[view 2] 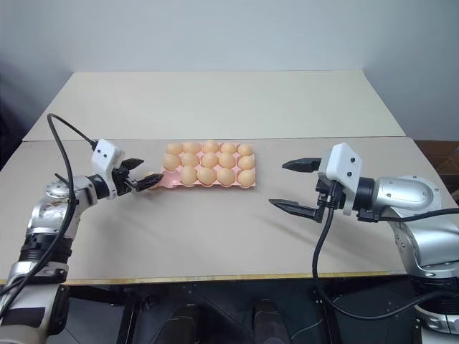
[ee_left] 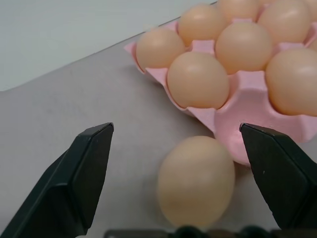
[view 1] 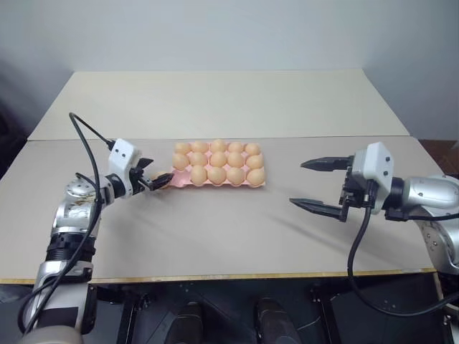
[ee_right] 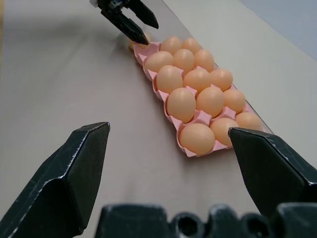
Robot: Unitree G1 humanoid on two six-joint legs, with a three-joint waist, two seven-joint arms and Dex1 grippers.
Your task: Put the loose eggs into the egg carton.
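Note:
The pink egg carton (view 1: 181, 180) lies mid-table, nearly full of tan eggs, and its near-left corner cup looks bare. One loose egg (ee_left: 196, 181) rests on the table right against that corner. My left gripper (view 1: 156, 175) is open, its fingers (ee_left: 81, 173) standing on either side of this egg with gaps to it. My right gripper (view 1: 296, 183) hangs open above the table well to the right of the carton, nothing between its jaws. From the right wrist view the carton (ee_right: 190, 151) stretches away, with the left gripper (ee_right: 130, 20) at its far end.
A seam crosses the table just behind the carton. A second beige tabletop (view 1: 215, 100) continues beyond it to the wall. The front edge of the table (view 1: 215, 276) runs below both arms. Bare surface lies between the carton and my right gripper.

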